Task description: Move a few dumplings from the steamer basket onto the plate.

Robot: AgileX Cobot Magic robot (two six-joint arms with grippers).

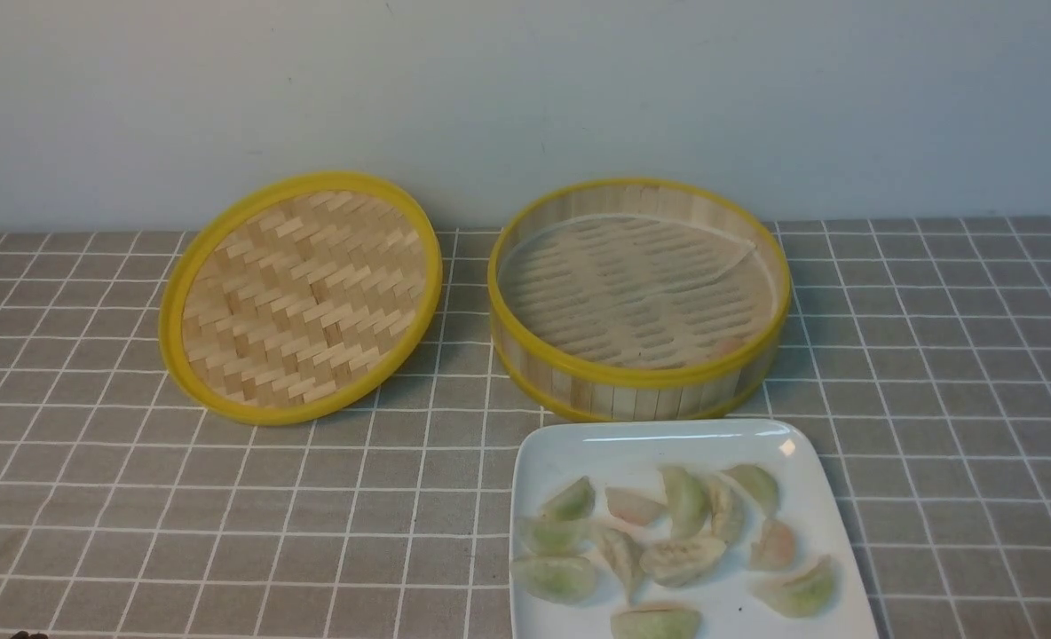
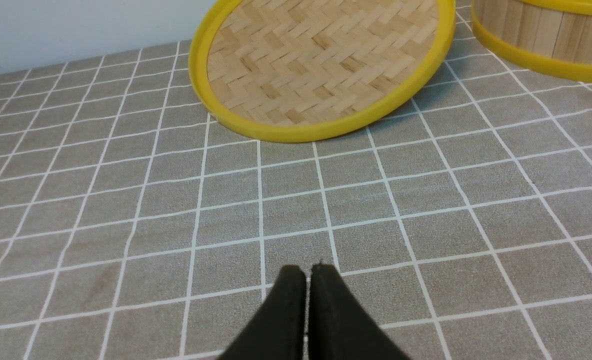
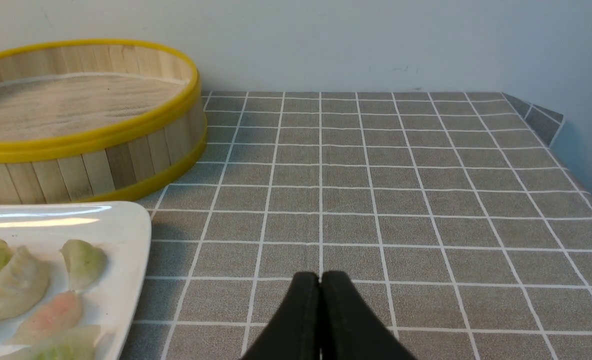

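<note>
- Nearest the front camera, at about 5 o'clock in its view, sits the plate (image 1: 667,444), glossy white with rounded corners, its near edge cut off by the frame.
- Dumplings (image 1: 681,559) lie scattered on the plate; I count roughly twelve, mostly pale green, a few pinkish or whitish, some touching or overlapping at the middle.
- Just beyond the plate, toward 12 o'clock from it, stands the one steamer basket (image 1: 639,373), upright, its wall close to the plate's far rim.
- Only the pale liner and slatted floor are clear inside the basket; a faint pinkish patch by its near wall is too indistinct to name.
- At 9 o'clock from the basket, just beside it, one shallow woven lid (image 1: 299,297) with a yellow rim is propped at a tilt, far edge raised, woven face toward the camera.
- Covering the table (image 1: 135,497) is a grey-brown cloth with a white grid; a plain pale wall (image 1: 525,89) rises behind it.
- At the table's far right corner, seen from the right wrist, the cloth folds down over the edge.
- Neither arm shows in the front view.
- From the left wrist, the left gripper (image 2: 307,272) hovers low over bare cloth, its black fingers pressed almost together with nothing between them, aimed at the lid.
- From the right wrist, the right gripper (image 3: 320,277) has its fingers closed tip to tip, empty, over bare cloth to the right of the plate and basket.
</note>
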